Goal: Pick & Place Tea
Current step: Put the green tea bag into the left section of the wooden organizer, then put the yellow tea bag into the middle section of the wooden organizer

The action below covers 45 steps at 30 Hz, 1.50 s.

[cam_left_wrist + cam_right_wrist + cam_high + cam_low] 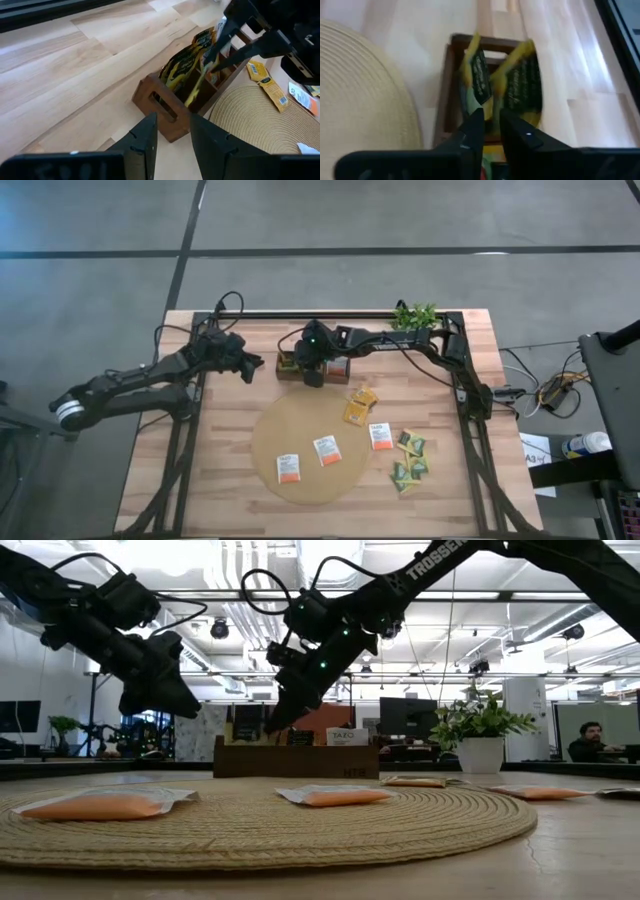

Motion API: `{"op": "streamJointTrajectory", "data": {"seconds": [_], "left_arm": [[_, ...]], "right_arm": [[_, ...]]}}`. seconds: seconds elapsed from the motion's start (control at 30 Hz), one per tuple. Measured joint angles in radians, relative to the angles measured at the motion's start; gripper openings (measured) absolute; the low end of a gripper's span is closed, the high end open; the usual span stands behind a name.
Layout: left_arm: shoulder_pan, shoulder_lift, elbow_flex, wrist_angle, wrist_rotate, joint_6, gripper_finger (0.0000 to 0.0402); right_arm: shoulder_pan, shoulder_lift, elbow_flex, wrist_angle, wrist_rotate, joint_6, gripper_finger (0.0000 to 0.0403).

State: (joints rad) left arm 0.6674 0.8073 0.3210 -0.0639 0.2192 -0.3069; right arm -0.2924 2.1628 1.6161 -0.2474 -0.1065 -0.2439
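Right gripper [311, 372] sits over the left end of the dark brown tray [286, 368], at the far edge of the round tan mat [300, 480]. Its fingers [475, 131] stand a narrow gap apart, with the edge of a yellow sachet [479, 75] between or just past the tips; contact cannot be told. That end compartment holds yellow sachets with dark printed faces, standing upright and leaning apart from each other. The other end compartment holds a white-and-orange sachet [336, 367]; what is in the middle one cannot be told.

Left gripper [250, 370] hovers just beside the tray's left end, above the wooden table [200, 470], fingers [145, 140] parted a little and holding nothing.

Tea outside the tray:
- on the mat, two white-and-orange sachets [289, 468] [327, 450], flat
- at the mat's right edge, a third white-and-orange sachet [380, 436]
- near the tray, at the mat's far right edge, two yellow sachets [359, 406] overlapping
- on bare table right of the mat, a loose cluster of green sachets [408, 460]

Small green plant [414, 316] in a white pot stands at the far edge of the table.

Writing: "TROSSEN" on the right arm [435, 562] in the low view. Sachet print not legible.
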Motion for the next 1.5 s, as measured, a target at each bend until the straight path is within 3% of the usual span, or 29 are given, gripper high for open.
{"op": "streamJointTrajectory", "data": {"seconds": [0.3, 0.57, 0.7, 0.87, 1.0, 1.13, 1.3, 1.5], "left_arm": [[0.000, 0.027, 0.000, 0.002, 0.001, 0.000, 0.0110], [-0.002, 0.001, 0.013, 0.003, 0.058, -0.017, 0.0110], [-0.002, -0.022, 0.015, 0.003, 0.057, -0.018, 0.0110], [-0.003, -0.027, 0.015, 0.003, 0.057, -0.029, 0.0110], [-0.007, -0.027, 0.015, 0.003, 0.057, -0.059, 0.0110], [-0.045, -0.027, 0.015, 0.016, 0.060, -0.088, 0.0110], [-0.170, -0.027, 0.021, 0.072, 0.072, -0.133, 0.0109], [-0.385, -0.027, 0.068, 0.003, -0.017, -0.146, 0.0107]], "right_arm": [[0.000, -0.001, 0.033, -0.021, 0.006, 0.044, 0.0125], [-0.002, -0.094, 0.057, -0.165, -0.002, 0.106, 0.0136], [-0.002, -0.219, -0.066, -0.159, -0.003, 0.121, 0.0123], [0.003, -0.427, -0.342, -0.031, 0.008, 0.225, 0.0107], [0.033, -0.587, -0.523, 0.084, 0.070, 0.312, 0.0100], [0.064, -0.701, -0.649, 0.086, 0.139, 0.384, 0.0103], [0.110, -0.824, -0.767, 0.065, 0.194, 0.479, 0.0107], [0.182, -0.915, -0.852, 0.026, 0.214, 0.571, 0.0105]]}}
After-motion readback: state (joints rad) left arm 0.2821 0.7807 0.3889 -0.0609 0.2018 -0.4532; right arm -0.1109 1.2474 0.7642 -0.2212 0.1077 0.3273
